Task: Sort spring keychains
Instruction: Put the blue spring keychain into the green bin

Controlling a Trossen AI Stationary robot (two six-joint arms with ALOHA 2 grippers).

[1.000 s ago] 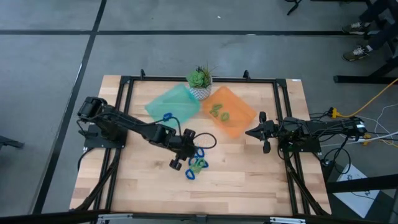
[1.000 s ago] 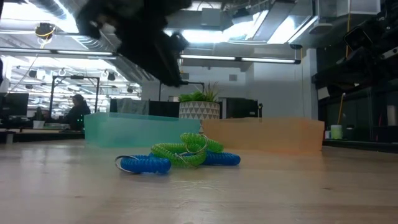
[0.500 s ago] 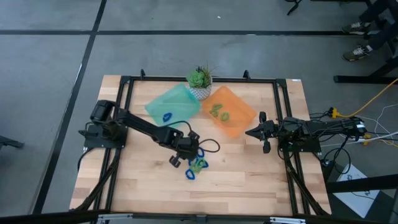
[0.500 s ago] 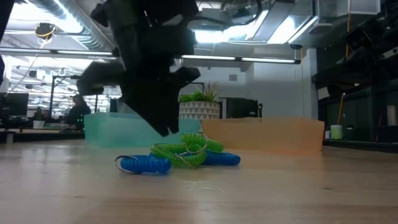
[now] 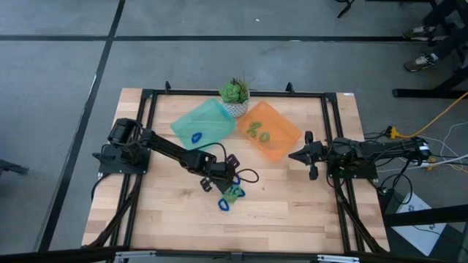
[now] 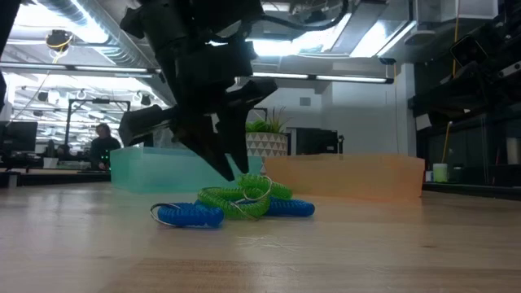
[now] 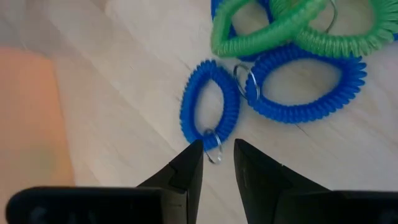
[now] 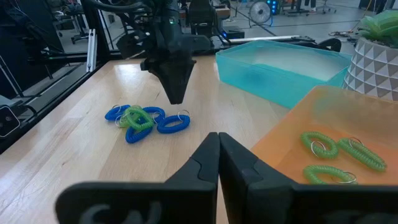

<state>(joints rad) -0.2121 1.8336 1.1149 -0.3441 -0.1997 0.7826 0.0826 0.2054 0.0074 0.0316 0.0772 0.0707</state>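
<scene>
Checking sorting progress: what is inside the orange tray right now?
The orange tray holds green spring keychains only; the right wrist view shows three, no blue ones. The tray's near corner is hidden there behind the right gripper, but the high view shows nothing else inside.

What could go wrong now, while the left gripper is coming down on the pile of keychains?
1. The left gripper is open over the metal ring of one blue keychain; closing on the thin ring might let it slip.
2. That coil lies against another blue keychain tangled with the green keychains, so a lift might drag several along.

The right gripper waits shut near the orange tray.
</scene>
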